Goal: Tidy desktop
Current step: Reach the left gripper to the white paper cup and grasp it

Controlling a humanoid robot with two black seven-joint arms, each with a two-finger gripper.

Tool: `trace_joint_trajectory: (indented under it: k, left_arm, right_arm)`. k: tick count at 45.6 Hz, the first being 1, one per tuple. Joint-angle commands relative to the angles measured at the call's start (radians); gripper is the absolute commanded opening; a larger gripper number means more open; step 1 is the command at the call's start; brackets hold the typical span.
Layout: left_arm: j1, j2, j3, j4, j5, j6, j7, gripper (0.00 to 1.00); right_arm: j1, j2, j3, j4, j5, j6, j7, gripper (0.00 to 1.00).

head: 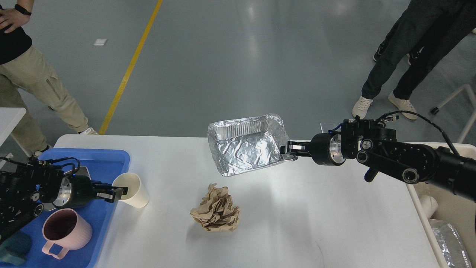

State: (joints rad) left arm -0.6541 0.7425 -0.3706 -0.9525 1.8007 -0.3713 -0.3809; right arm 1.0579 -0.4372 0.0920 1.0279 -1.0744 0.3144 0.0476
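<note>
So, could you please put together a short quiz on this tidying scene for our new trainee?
1. True or false: the right end effector grips the foil tray by its rim.
2. What lies crumpled on the desktop?
3. The left end effector grips: A) pink mug B) white paper cup C) blue tray

Key: 1 true. 2 brown paper ball. 3 B.
</note>
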Motion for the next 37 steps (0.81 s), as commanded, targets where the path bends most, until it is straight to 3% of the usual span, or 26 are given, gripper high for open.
trace_joint_trajectory:
  k: [1, 10, 20, 37]
  left_arm:
    - [-0.001, 0.003, 0.005, 0.000, 0.002, 0.003, -0.024, 0.13]
    - [0.002, 0.008, 0.022, 0.001, 0.006, 0.015, -0.061, 0.02]
    - [0.007, 0.015, 0.022, -0.003, 0.005, 0.017, -0.102, 0.02]
    - [0.004, 0.265, -0.037, -0.132, -0.093, 0.018, -0.168, 0.02]
  right_arm:
    - [-0.004, -0.001, 0.000, 0.000, -0.001, 0.000, 0.000, 0.00]
    - [-0.006, -0.002, -0.002, 0.000, -0.001, 0.000, 0.000, 0.00]
    - [-0.022, 0.000, -0.003, -0.002, -0.007, -0.005, 0.000, 0.00]
    - [-0.038, 0.006, -0.009, -0.014, -0.013, -0.005, 0.000, 0.00]
